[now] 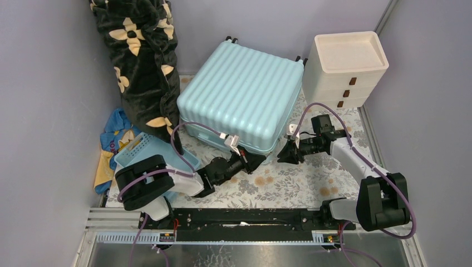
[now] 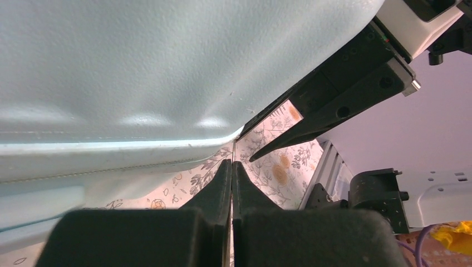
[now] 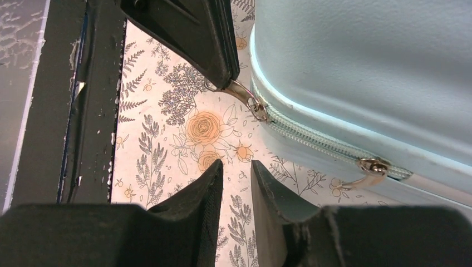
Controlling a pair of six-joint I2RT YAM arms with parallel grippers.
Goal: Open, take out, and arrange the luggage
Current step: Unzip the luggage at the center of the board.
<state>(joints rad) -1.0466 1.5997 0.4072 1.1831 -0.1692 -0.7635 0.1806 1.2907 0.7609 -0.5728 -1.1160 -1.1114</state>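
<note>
The luggage (image 1: 239, 94) is a pale aqua ribbed suitcase lying flat and closed on the floral mat (image 1: 278, 183). My left gripper (image 1: 260, 161) (image 2: 232, 163) is at its front corner, shut on a metal zipper pull (image 3: 240, 92). In the right wrist view the left arm's fingers (image 3: 189, 33) clamp that pull. A second zipper pull (image 3: 370, 169) hangs free further along the zipper. My right gripper (image 1: 280, 156) (image 3: 236, 166) hovers low beside the same corner, open a little, with only mat between its fingers.
A cream drawer unit (image 1: 345, 69) stands at the back right. A small blue basket (image 1: 147, 153) sits by the left arm, with a black flowered blanket (image 1: 142, 55) and a blue-yellow cloth (image 1: 114, 139) behind it. A black rail (image 1: 245, 219) runs along the near edge.
</note>
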